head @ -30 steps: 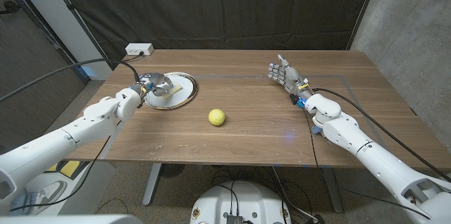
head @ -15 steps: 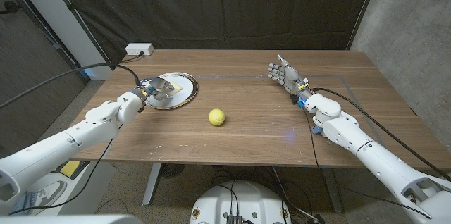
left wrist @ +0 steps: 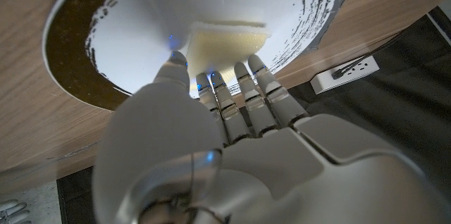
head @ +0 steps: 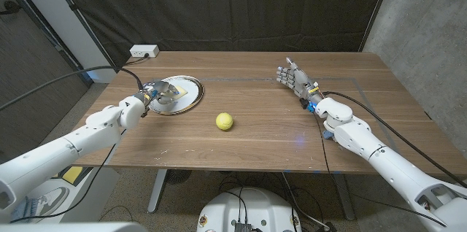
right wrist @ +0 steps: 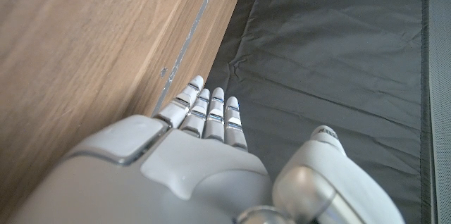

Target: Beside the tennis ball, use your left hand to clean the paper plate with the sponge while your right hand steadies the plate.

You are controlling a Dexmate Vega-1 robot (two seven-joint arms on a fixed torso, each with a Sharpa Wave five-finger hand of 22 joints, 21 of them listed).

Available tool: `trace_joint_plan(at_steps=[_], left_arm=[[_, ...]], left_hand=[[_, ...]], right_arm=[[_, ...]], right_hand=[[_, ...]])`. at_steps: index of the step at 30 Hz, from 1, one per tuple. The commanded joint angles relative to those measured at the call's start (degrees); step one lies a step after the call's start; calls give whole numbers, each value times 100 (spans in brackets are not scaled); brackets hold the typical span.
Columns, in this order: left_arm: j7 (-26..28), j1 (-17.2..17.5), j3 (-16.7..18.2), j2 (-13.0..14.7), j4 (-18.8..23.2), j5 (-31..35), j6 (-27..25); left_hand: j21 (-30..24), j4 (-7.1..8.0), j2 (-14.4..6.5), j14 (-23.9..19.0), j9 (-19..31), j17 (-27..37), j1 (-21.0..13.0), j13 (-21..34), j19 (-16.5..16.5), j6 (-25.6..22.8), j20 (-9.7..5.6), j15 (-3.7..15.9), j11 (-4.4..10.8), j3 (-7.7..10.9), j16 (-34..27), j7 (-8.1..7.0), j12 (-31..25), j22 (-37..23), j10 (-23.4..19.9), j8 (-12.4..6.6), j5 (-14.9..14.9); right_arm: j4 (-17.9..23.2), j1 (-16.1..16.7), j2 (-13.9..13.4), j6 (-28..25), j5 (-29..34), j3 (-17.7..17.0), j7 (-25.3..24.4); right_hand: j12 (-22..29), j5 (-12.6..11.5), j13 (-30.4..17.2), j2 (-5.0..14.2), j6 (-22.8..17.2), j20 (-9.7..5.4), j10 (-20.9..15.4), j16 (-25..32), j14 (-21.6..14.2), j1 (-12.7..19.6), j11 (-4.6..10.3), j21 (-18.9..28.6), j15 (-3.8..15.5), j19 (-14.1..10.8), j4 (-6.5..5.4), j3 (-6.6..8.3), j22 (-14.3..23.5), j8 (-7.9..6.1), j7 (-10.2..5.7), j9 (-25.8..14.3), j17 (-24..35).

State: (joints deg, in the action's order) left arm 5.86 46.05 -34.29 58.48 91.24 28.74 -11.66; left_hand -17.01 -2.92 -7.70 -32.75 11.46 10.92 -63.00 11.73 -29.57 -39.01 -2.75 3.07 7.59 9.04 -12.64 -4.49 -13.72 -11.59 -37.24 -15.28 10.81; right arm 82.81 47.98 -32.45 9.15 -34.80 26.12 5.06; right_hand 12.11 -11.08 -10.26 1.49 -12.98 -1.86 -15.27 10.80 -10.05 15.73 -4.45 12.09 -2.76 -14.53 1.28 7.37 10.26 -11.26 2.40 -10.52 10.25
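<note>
Reaching over the near rim of the paper plate, the left hand has its fingers extended toward the yellow sponge, which lies inside the plate on its white surface. In the left wrist view the fingertips sit right at the edge of the sponge, but whether they press it or merely touch it cannot be told, and no grip around it is visible. The plate sits on the wooden table toward its far left part, near a white power strip at the table's back corner. The tennis ball rests on the bare wood to the right of the plate and nearer the front edge, apart from both the plate and either hand. The right hand stands well away on the right half of the table, holding nothing, its fingers straight and close together, pointing mostly to the left; the right wrist view shows those fingers reaching along the wood with the dark curtain behind. It has no contact with the plate.
</note>
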Motion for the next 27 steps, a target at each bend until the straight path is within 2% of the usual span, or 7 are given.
trace_joint_plan(at_steps=[1, 5, 13, 22, 27], left_arm=[[-62, -171, -74, -86, -53, 36, 173], [-63, -182, -54, -82, -28, 12, 206], [-88, -204, -69, -109, -16, 19, 244], [-105, -141, -42, -73, 72, 28, 174], [-93, -70, 5, -25, 140, -6, 133]], left_hand=[[-38, 24, 14, -32, 3, 4, 14, 6, -14, -29, -137, 638, 21, 16, 26, 4, 46, -17, 1, 27, -12], [-34, 24, 16, -21, 1, 5, 17, 6, 2, -20, -139, 626, 1, 16, 38, 21, 60, -15, 11, 40, -11], [-28, 20, 14, -10, 0, 7, 13, 6, 24, -17, -142, 609, -14, 22, 55, 31, 78, -10, 22, 57, -7], [-29, 19, 6, -10, -1, 9, 11, 7, 26, -16, -138, 612, -24, 29, 66, 39, 90, -5, 16, 74, -4], [-30, 19, 4, -8, -2, 11, 11, 7, 30, -20, -137, 605, -26, 33, 72, 42, 97, -2, 13, 83, -3]], right_arm=[[119, 76, 33, 715, 452, 136, 75], [51, -50, 116, 1008, 653, 267, 252], [-136, -335, 283, 1400, 990, 501, 531], [-352, -720, 388, 1492, 1406, 775, 762], [-411, -956, 424, 1522, 2037, 987, 608]], right_hand=[[79, 7, -30, 96, -158, -90, -143, 28, -129, 58, 171, 17, 159, -110, 71, 30, 31, -70, -77, -24, 11], [104, 8, -29, 113, -282, -137, -231, 34, -195, 106, 243, 23, 218, -153, 108, 50, 31, -101, -128, -25, 6], [126, 12, -29, 117, -378, -198, -322, 43, -278, 149, 288, 41, 299, -237, 147, 63, 30, -116, -163, -25, 2], [130, 15, -28, 116, -403, -226, -354, 38, -302, 168, 313, 40, 328, -257, 166, 67, 29, -113, -186, -26, 1], [126, 17, -28, 114, -409, -230, -356, 30, -297, 173, 318, 30, 331, -243, 174, 67, 29, -109, -190, -26, 1]])
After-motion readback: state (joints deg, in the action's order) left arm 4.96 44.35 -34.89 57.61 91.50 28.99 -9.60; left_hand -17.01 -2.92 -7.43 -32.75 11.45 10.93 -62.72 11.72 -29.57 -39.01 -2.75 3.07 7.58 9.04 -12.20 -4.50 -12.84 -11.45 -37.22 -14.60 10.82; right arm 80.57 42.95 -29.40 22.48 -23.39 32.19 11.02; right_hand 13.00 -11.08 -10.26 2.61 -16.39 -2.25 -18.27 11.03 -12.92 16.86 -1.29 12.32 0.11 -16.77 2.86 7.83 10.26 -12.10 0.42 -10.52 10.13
